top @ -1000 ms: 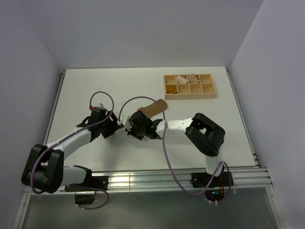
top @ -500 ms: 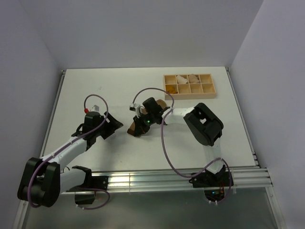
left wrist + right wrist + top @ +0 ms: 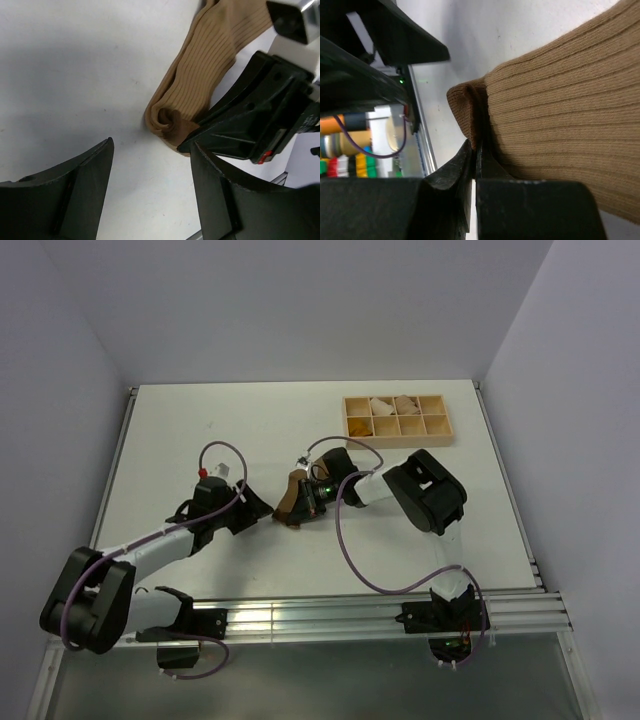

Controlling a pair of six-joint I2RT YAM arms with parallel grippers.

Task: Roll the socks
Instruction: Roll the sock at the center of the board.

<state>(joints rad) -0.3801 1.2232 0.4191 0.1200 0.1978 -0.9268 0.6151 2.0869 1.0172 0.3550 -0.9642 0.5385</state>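
Note:
One tan-brown ribbed sock [image 3: 292, 494] lies mid-table with its darker cuff end curled into a small roll [image 3: 167, 120]. My right gripper [image 3: 296, 512] is shut on that curled cuff; in the right wrist view the jaws [image 3: 477, 150] pinch the dark brown cuff fold [image 3: 467, 112], with the tan ribbed body [image 3: 560, 115] spreading to the right. My left gripper [image 3: 257, 508] sits just left of the roll, open and empty; its fingertips [image 3: 151, 150] stand apart above bare table, short of the sock. The right gripper's black fingers [image 3: 240, 125] lie against the roll.
A wooden compartment tray [image 3: 396, 444] stands at the back right with pale rolled bundles in its far cells. Purple cables loop over both arms. A metal rail [image 3: 300, 615] runs along the near table edge.
The right gripper has swung round with the cuff, so the sock that lay flat toward the upper right is now partly curled. The left gripper pulled back left, then returned close to the roll.

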